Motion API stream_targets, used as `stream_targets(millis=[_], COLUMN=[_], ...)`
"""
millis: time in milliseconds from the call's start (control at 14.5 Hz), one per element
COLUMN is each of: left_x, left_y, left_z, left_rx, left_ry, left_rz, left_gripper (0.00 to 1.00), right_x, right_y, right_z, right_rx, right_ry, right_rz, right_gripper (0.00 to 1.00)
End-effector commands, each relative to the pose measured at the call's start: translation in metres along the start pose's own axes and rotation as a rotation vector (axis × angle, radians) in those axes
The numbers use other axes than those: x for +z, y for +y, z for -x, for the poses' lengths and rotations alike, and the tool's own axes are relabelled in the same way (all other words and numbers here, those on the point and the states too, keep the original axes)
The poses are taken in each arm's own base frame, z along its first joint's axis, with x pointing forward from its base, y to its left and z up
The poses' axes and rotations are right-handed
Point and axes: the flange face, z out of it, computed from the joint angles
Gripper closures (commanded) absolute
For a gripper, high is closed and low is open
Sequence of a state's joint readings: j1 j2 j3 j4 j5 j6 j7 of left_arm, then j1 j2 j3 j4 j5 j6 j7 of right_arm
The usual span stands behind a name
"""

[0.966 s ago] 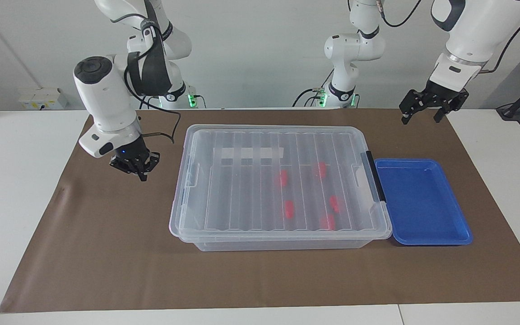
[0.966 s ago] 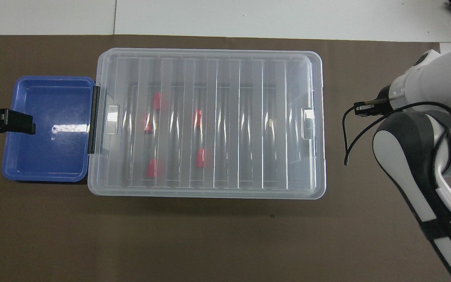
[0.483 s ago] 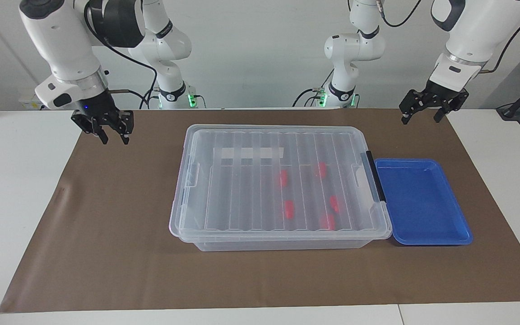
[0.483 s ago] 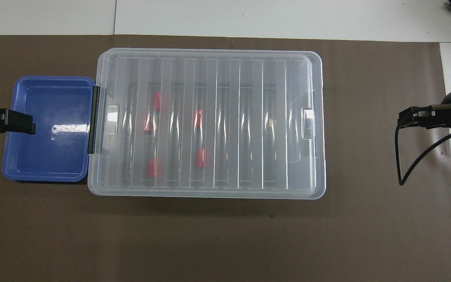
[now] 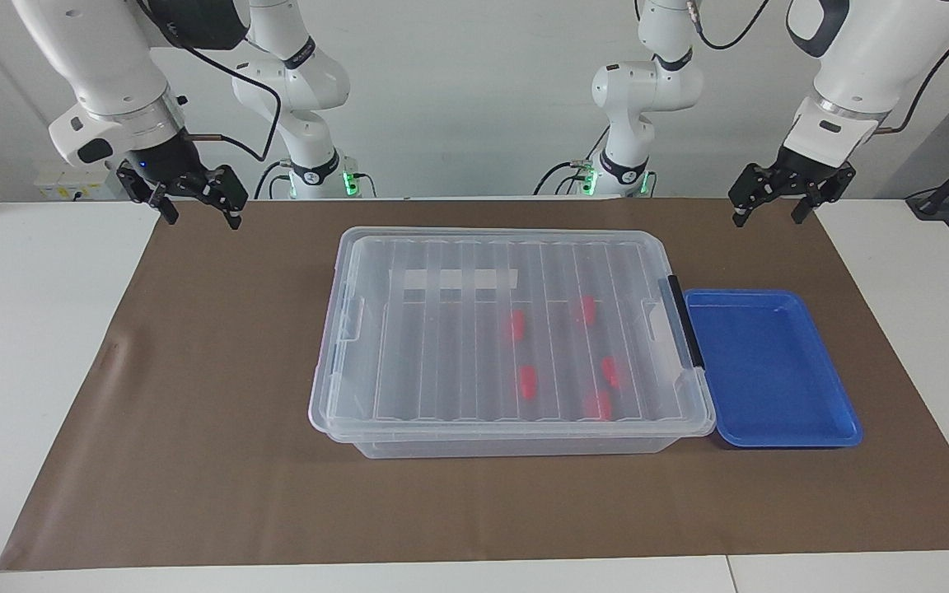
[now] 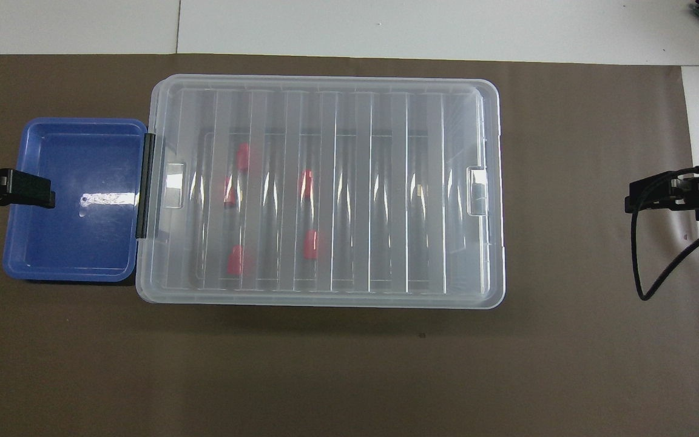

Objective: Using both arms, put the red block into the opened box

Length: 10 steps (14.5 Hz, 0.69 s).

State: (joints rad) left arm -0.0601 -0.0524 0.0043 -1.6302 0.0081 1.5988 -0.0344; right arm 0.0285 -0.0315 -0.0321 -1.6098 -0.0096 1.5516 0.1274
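Observation:
The box [image 5: 441, 239] [image 6: 325, 82], a large clear bin, lies mid-mat with its ribbed lid on and its black latch [image 5: 685, 321] at the left arm's end. Several red blocks [image 5: 528, 381] [image 6: 310, 244] show through the lid, lying on the box's floor toward that end. My right gripper [image 5: 203, 217] [image 6: 659, 197] hangs open and empty over the mat's edge at the right arm's end. My left gripper [image 5: 767, 217] [image 6: 22, 189] waits open and empty, raised over the mat's edge above the blue tray's end.
A shallow blue tray [image 5: 829, 432] [image 6: 16, 267] with nothing in it sits against the box's latch end. Brown mat [image 5: 194, 461] covers the white table, with bare mat around the box and toward the right arm's end.
My right arm has risen from low beside the box and drawn back toward its own end of the table, and its gripper went from shut to open. The left arm has not moved.

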Motion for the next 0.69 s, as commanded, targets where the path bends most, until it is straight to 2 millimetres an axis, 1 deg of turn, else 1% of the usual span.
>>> stream_targets(millis=[0,621], left_x=[-0.0026,-0.0012], left_y=[0.0013,0.0014], left_z=[0.0073,0.0067], left_rx=[-0.002,-0.002], left_ry=[0.017,0.015], left_rz=[0.016,0.016], left_gripper=[0.00,0.00], right_x=[-0.0015,-0.0061], right_y=[0.0006,-0.0038], right_z=[-0.0033,0.0000], right_rx=[-0.005,-0.013], right_ry=[-0.001,-0.010], right_rz=[-0.017,-0.014], right_gripper=[0.00,0.00])
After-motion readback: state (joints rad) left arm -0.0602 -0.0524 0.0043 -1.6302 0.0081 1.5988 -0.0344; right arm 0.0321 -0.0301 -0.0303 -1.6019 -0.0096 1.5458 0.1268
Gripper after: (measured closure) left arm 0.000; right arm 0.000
